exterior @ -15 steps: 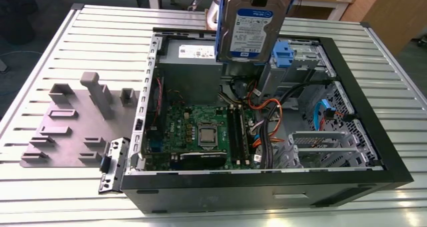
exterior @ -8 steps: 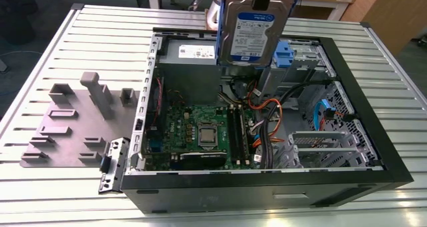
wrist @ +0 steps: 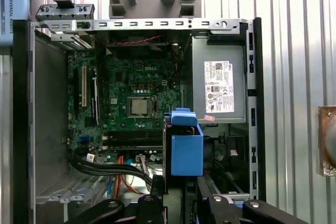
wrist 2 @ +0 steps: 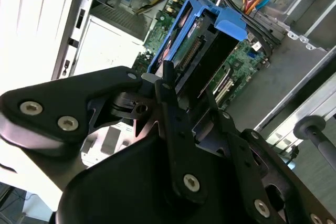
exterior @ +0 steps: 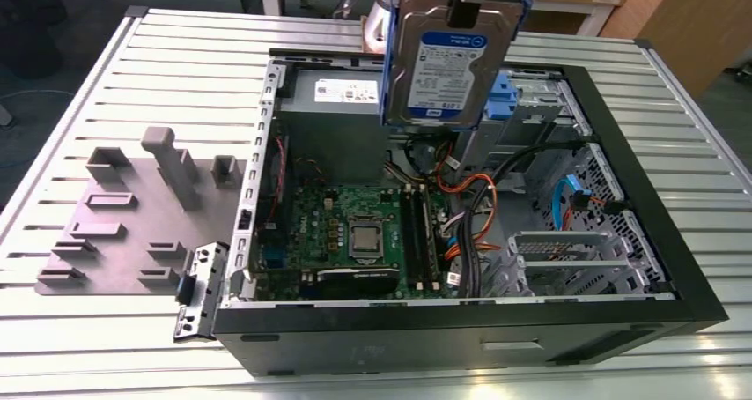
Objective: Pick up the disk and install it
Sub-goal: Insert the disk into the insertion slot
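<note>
The gripper point(wrist 2: 189, 90) is black, built from flat bars point(wrist 2: 79, 95) joined together. Round silver screws point(wrist 2: 190, 183) shine at the joints. Its two fingers point(wrist 2: 169, 103) are long, thin and dark like the rest.

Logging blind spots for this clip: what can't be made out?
- Exterior view: the hand holding the disk is cut off by the top edge.
- Exterior view: the disk hides part of the case behind it.
- First wrist view: the disk is edge-on, label unseen.
- Second wrist view: the hand's linkage covers the disk's near end.
</note>
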Motion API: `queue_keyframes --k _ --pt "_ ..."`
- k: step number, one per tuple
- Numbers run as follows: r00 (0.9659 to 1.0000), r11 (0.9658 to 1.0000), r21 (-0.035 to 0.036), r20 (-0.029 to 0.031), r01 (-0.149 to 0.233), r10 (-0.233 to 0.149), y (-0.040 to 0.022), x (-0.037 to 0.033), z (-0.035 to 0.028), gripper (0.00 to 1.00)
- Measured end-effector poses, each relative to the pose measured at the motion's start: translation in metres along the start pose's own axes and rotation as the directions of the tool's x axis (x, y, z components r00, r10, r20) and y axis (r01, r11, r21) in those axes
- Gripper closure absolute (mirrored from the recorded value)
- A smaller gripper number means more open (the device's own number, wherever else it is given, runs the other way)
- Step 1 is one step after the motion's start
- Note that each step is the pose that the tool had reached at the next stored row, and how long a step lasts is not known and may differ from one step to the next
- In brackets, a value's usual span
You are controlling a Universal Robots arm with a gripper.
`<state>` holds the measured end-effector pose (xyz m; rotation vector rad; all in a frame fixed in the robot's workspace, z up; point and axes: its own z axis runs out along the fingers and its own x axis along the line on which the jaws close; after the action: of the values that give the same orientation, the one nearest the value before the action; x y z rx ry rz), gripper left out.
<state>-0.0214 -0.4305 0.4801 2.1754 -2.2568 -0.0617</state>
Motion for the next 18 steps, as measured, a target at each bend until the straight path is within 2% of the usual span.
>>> queue_keyframes --k 18 --pt "0.9999 1.0 0.0003 -0.0107 0.0 0.0 -0.0013 0.0347 -0.0009 0.65"
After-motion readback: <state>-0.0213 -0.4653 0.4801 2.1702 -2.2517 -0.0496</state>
